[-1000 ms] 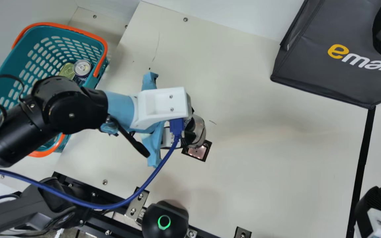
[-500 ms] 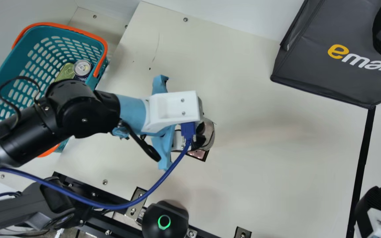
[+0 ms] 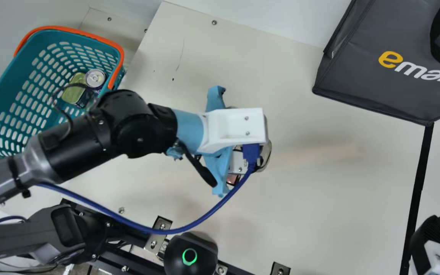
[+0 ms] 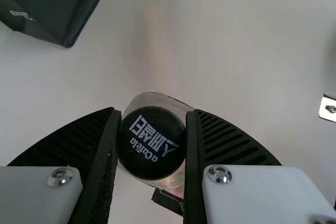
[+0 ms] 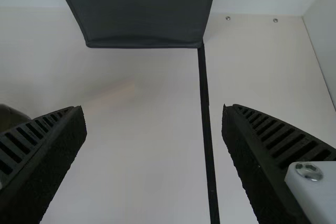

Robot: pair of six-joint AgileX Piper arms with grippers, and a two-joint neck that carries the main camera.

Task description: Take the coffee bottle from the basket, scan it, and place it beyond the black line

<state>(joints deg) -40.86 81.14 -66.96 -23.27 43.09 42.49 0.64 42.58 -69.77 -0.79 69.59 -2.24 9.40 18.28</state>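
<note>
My left gripper (image 3: 243, 156) is over the middle of the table in the main view, its fingers mostly hidden under the white mount. A clear rim of the coffee bottle (image 3: 267, 154) shows beside it. In the left wrist view the left gripper (image 4: 152, 145) is shut on the coffee bottle (image 4: 151, 142), whose black cap faces the camera. The scanner (image 3: 233, 179) lies partly covered below the left gripper. My right gripper (image 3: 432, 238) stands at the lower right, by the black line (image 3: 418, 183); in its wrist view the right gripper (image 5: 154, 129) is open, nothing between the fingers.
The teal basket (image 3: 10, 49) with orange handles stands at the left, holding cans (image 3: 94, 78). A dark grey bag (image 3: 372, 88) stands at the upper right, at the line's far end. A black device with a green ring (image 3: 190, 255) sits at the near edge.
My left arm has moved a little to the right, carrying the coffee bottle. The right gripper has stayed where it was.
</note>
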